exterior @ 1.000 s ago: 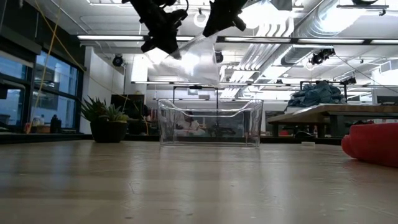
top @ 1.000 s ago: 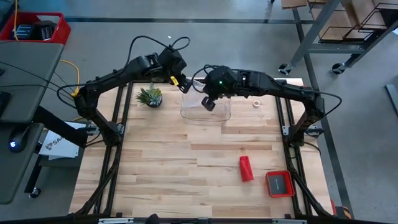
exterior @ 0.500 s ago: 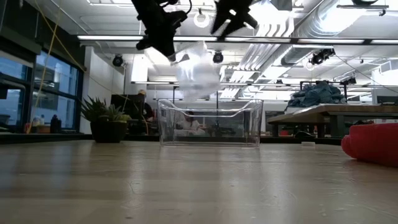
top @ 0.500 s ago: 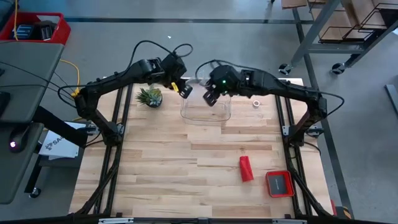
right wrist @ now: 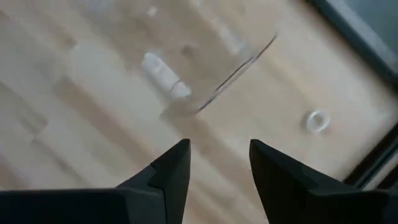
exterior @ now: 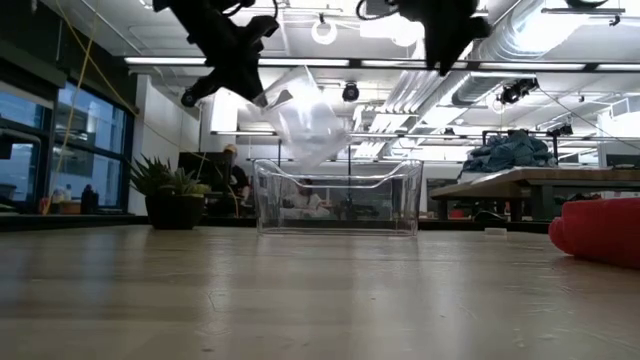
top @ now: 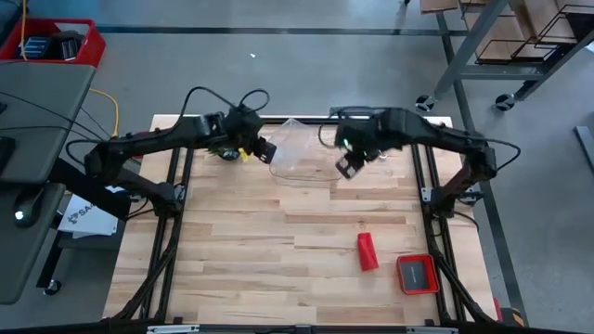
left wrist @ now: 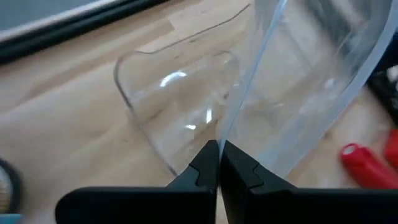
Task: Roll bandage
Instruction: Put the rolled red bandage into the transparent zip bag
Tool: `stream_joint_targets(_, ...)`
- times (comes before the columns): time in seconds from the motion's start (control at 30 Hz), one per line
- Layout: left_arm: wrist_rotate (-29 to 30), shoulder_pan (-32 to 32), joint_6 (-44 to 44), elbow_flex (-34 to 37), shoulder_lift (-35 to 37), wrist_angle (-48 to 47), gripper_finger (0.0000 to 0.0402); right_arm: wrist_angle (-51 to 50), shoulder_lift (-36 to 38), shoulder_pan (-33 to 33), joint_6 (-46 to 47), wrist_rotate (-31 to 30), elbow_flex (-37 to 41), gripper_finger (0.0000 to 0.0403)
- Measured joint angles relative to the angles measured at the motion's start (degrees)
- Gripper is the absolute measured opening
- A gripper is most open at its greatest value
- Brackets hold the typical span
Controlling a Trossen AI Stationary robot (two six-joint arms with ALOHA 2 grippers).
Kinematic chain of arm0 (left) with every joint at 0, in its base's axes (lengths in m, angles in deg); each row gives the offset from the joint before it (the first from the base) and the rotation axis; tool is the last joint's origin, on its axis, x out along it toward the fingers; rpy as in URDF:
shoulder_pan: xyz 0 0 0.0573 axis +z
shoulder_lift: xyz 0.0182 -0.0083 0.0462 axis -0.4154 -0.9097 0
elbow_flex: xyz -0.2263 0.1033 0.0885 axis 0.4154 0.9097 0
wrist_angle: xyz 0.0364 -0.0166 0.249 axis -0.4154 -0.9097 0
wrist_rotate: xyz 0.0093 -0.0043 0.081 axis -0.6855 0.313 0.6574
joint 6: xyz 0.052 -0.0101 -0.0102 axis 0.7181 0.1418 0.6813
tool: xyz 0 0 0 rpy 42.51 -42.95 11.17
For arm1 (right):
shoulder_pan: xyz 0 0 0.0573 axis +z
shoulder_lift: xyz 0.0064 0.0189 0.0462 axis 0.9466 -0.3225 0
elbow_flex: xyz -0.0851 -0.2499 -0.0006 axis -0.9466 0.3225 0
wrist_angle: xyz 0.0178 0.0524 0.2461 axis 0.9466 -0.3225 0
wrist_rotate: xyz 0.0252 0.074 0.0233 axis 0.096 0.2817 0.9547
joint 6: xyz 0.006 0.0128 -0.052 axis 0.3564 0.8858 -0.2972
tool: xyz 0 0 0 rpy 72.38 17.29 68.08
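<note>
The bandage [top: 368, 251] is a red roll lying on its side on the table at the near right, also in the low view [exterior: 600, 230] and the left wrist view [left wrist: 364, 165]; no gripper is near it. My left gripper [top: 255, 148] is up over the far middle, shut on a clear plastic bag [top: 288, 139]. My right gripper [top: 348, 165] hangs open and empty to the bag's right, above the table [right wrist: 217, 162]. My left gripper pinches a top edge of the clear bag [left wrist: 227, 134] between its two shut fingers, coming from the table's left. The bag [exterior: 305, 120] hangs below and beside the fingers, slack, over the clear container; whether its lower end touches the rim I cannot tell.
A clear plastic container [top: 306, 162] stands at the far middle under the bag, seen also in the low view [exterior: 338, 195]. A small potted plant [exterior: 175, 195] stands left of it. A small white ring [top: 381, 154] lies to its right. A red square tray [top: 417, 274] sits near the bandage.
My right gripper has opened, let go of the bag and gone toward the table's right and near edge. My left gripper has shifted left and nearer with the bag, which was stretched between both grippers and now hangs slack from the left one alone.
</note>
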State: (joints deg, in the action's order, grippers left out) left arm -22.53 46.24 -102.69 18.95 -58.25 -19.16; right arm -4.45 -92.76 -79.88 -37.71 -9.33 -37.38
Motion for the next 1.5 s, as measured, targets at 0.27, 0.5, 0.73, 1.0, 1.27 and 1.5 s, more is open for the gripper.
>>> stream_joint_targets(0.27, -2.46, 0.02, 2.81, 2.16, 1.06, 3.65, 0.0, 15.35, 14.96, 19.55, 40.46, 15.07, 31.36, 0.0158)
stream_joint_targets(0.5, -6.68, -0.01, 3.81, 2.12, 1.01, 5.03, 0.0, 39.11, 18.27, 34.81, 67.83, 16.17, 43.63, 0.0158)
stream_joint_targets(0.73, -11.56, -1.88, -1.19, -0.77, 1.0, 3.59, 0.0, 29.62, 12.84, 37.26, 65.31, 15.57, 43.73, 0.0158)
stream_joint_targets(1.0, -3.87, -8.08, -4.67, -12.47, 0.87, -2.92, 0.0, 31.87, 5.94, 37.05, 56.79, 13.7, 43.7, 0.0158)
stream_joint_targets(1.27, 3.91, -13.45, -11.34, -16.78, 0.84, -12.05, 0.0, 33.26, 5.26, 35.65, 51.37, 11.48, 43.8, 0.0164)
stream_joint_targets(1.5, 7.05, -18.16, -15.86, -16.75, 0.8, -14.55, 0.0, 38.68, 5.24, 35.74, 55.93, 14.22, 47.87, 0.0189)
